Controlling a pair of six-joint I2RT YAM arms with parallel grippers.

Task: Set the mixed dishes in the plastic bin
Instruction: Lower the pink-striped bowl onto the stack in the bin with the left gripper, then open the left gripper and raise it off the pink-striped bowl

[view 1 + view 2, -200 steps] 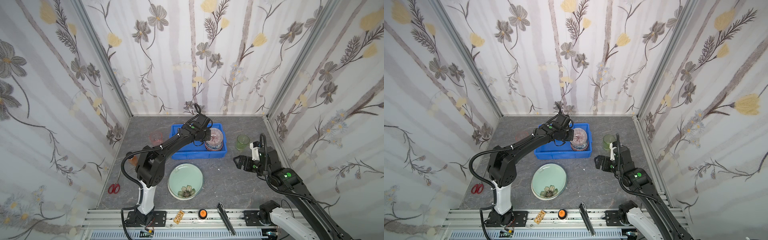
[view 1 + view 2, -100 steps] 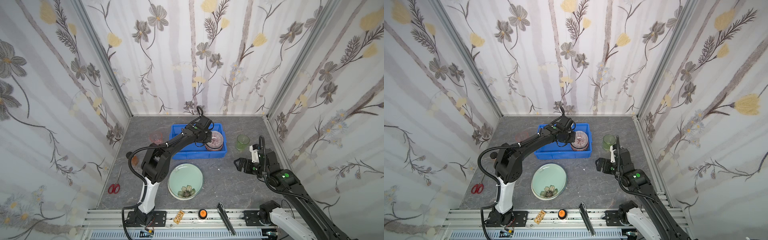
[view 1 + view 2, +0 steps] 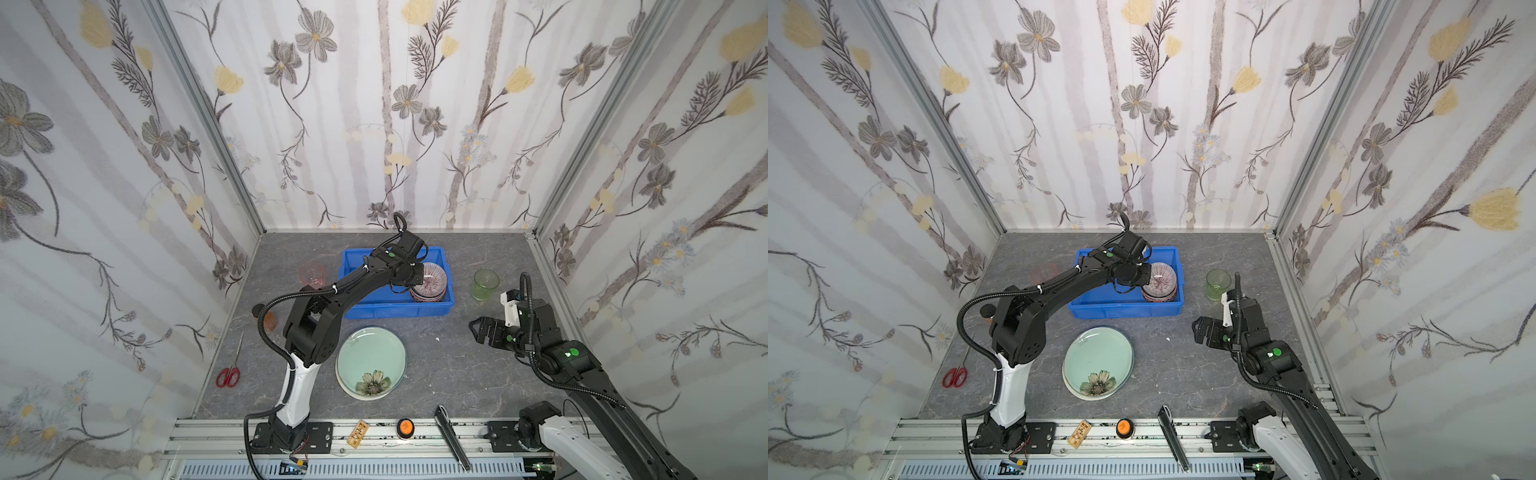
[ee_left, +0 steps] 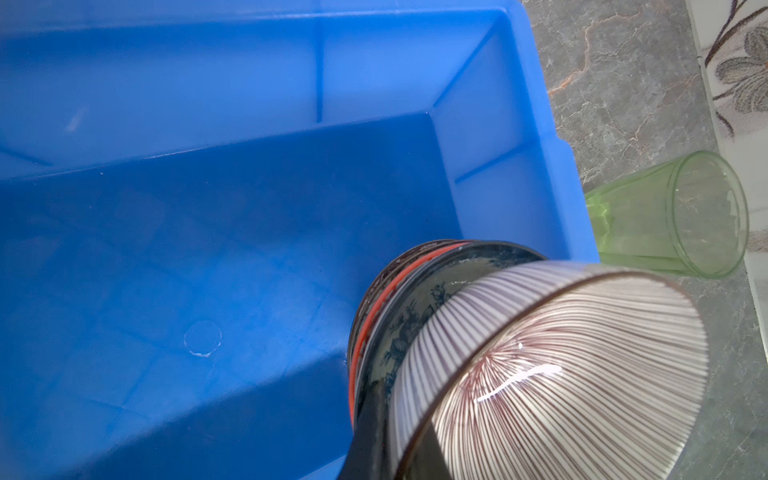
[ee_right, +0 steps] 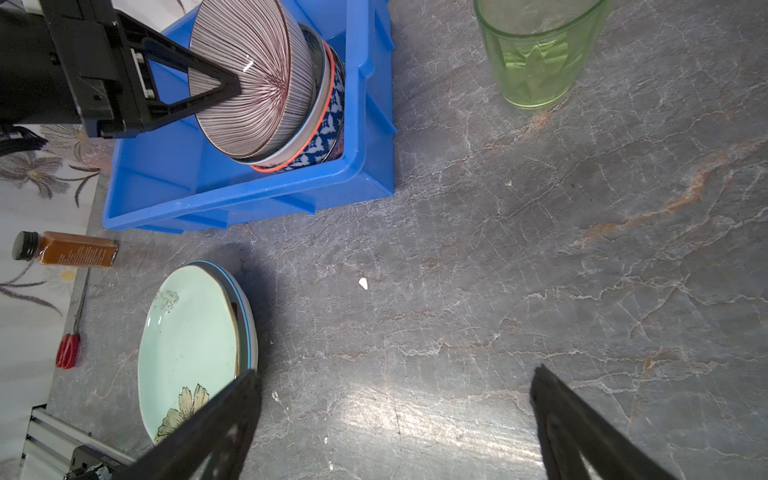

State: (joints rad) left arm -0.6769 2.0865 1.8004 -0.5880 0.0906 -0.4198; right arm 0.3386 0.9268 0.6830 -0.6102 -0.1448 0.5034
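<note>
Top views: left arm reaching into bin, right arm low over table

Left arm stretched forward from its base, wrist over the plastic bin [image 3: 395, 309]. Right arm folded low; right gripper [image 3: 478, 328] points leftward above the table, fingers spread wide, nothing between them. Green plate [image 3: 370, 357] lies on the table in front of the bin, on top of another plate. Left gripper [image 5: 227, 90] clenched on the rim of the striped bowl [image 5: 253, 70]. The bowl is tilted, leaning on the bowl stack [image 5: 328, 124] at the bin's right end. Green tumbler [image 3: 485, 284] upright, right of the bin; pink tumbler [image 3: 311, 274] to its left.
</note>
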